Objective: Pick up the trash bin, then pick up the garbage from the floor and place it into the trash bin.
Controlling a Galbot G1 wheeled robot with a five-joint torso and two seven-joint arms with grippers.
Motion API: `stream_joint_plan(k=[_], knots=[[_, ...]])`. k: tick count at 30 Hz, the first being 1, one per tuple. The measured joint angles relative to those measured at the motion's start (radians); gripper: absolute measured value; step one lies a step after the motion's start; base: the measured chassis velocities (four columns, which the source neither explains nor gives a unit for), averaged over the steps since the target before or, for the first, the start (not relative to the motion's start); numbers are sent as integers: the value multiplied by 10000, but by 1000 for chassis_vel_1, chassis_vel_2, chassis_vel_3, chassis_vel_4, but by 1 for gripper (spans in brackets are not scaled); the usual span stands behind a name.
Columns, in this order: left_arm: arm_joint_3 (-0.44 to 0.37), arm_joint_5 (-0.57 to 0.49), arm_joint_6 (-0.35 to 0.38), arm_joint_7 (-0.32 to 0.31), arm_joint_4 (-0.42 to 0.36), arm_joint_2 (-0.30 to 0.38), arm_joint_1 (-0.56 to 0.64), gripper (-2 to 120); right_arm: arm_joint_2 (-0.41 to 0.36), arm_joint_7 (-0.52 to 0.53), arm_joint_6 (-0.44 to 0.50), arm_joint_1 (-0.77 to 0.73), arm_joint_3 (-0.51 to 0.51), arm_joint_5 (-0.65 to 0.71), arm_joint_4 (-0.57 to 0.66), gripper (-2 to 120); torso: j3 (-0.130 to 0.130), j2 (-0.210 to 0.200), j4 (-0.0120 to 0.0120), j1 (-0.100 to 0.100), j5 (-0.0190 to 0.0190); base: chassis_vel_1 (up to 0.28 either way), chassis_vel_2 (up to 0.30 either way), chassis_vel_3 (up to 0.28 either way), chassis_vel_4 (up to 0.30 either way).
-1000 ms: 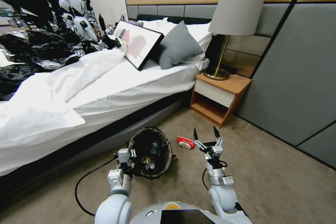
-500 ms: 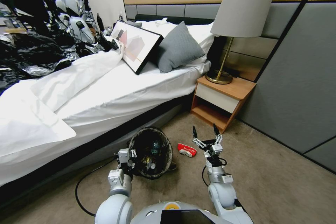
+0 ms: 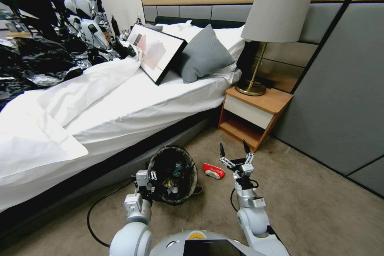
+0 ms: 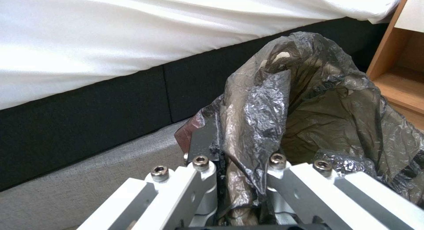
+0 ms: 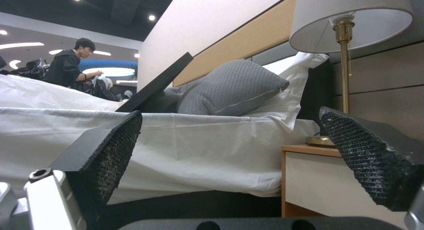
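Your left tool [image 3: 149, 177] is clamped on the trash bin [image 3: 174, 174] rim, bin tipped beside the bed [image 3: 120, 104]. Right tool [image 3: 234, 155] is spread wide, just past the red-white packet [image 3: 213, 171] on the carpet. I'd drop it straight over the packet before closing.

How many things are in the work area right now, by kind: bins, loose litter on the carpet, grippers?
Trash bin: 1, the black-lined trash bin, held at its rim by the left gripper.
Loose litter: 1, a red-and-white packet on the carpet.
Grippers: 2, counting the open right gripper.
Total: 4.
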Motion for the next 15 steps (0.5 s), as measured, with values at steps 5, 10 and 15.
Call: stream_joint_plan(k=[5,10,15], knots=[[17,12,4,9,4,11,-41,6,-336,-9,-244,138,-39,-159,-65,100,0,0,0,0,0,0,0,0,0],[23,22,5,15,7,-8,-63,6,-760,-179,-849,207,-119,-436,-212,100,0,0,0,0,1,0,0,0,0],[-20,-25,113,17,-15,12,-153,6,-1209,-991,-2071,319,-177,-408,-369,100,0,0,3,0,0,0,0,0,0]])
